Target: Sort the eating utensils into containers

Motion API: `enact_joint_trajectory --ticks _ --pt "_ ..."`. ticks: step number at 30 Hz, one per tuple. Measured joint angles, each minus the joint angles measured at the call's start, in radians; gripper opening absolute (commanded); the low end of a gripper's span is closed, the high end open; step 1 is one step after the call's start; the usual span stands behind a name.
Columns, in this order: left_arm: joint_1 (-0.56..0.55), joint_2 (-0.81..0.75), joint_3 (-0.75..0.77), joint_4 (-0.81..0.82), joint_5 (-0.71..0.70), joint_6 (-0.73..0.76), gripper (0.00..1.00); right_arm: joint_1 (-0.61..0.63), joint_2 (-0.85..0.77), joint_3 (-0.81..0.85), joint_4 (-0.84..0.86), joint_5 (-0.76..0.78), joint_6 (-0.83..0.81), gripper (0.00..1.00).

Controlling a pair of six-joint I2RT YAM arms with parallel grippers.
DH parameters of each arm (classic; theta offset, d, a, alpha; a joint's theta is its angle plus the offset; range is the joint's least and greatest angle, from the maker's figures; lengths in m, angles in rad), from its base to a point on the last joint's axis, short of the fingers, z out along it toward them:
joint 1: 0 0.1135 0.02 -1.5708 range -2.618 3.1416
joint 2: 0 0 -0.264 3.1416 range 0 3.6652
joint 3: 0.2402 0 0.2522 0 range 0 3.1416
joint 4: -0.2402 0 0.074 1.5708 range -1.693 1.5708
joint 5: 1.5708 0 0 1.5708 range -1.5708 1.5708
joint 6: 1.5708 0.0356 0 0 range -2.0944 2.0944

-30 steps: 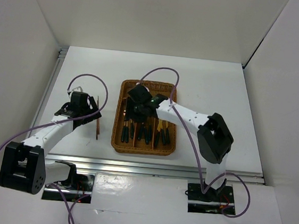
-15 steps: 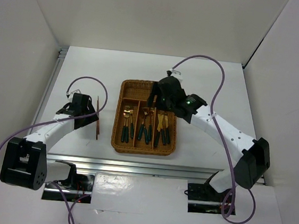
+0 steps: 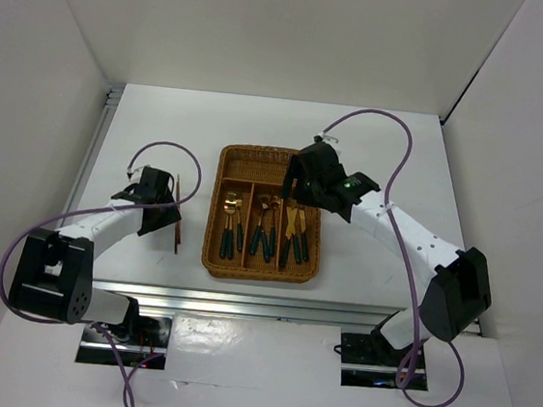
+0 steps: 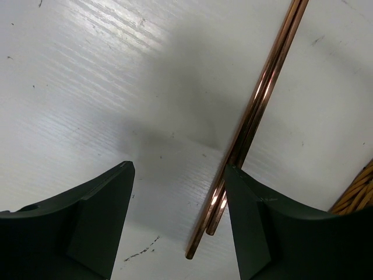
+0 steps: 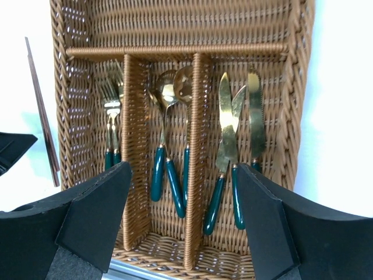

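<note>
A pair of thin copper-brown chopsticks [image 4: 256,111] lies on the white table left of the tray; the same chopsticks [image 3: 177,239] show in the top view. My left gripper [image 4: 178,169] is open and low over their near end, with the sticks close against the inner face of its right finger [image 4: 250,227]. The brown wicker tray [image 3: 215,256] holds green-handled forks [image 5: 112,116] in the left slot, spoons [image 5: 169,105] in the middle and knives [image 5: 233,111] in the right. My right gripper [image 5: 183,169] hangs open and empty above the tray.
The tray's crosswise slot [image 5: 175,26] at its far end holds nothing. White walls enclose the table on three sides. A metal rail [image 3: 270,305] runs along the near edge. The left gripper [image 3: 166,216] sits between the tray's left wall and the table's left edge.
My right arm has risen out of the tray and swung back to the right, its gripper opening. My left gripper has shifted toward the chopsticks and narrowed slightly.
</note>
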Motion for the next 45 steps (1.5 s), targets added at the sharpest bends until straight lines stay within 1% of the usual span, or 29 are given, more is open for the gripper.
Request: enact_joint_trajectory --ticks 18,24,28,29,30,34,37,42,45 --pt "-0.047 0.122 0.059 0.002 -0.024 0.002 0.77 -0.063 0.017 -0.039 0.019 -0.033 -0.011 0.81" --pt "-0.054 0.174 0.106 -0.008 -0.044 -0.001 0.72 -0.071 0.017 -0.044 0.021 -0.042 -0.011 0.81" --pt "-0.058 0.205 0.137 -0.01 -0.045 0.0 0.63 -0.076 0.017 -0.056 0.022 -0.045 -0.01 0.81" --pt "-0.06 0.211 0.142 -0.009 -0.045 0.0 0.6 -0.078 0.017 -0.058 0.022 -0.046 -0.01 0.81" --pt "-0.061 0.214 0.146 -0.008 -0.046 0.0 0.53 -0.079 0.017 -0.06 0.022 -0.045 -0.01 0.81" --pt "-0.066 0.219 0.148 -0.004 -0.046 0.003 0.43 -0.082 0.016 -0.065 0.022 -0.048 -0.011 0.81" --pt "-0.066 0.22 0.151 -0.004 -0.046 0.003 0.41 -0.087 0.016 -0.066 0.022 -0.048 -0.011 0.81" --pt "-0.066 0.236 0.167 -0.008 -0.046 0.004 0.3 -0.089 0.007 -0.08 0.023 -0.049 -0.011 0.81" --pt "-0.066 0.241 0.172 -0.007 -0.046 0.005 0.28 -0.092 0.004 -0.084 0.023 -0.049 -0.011 0.81"
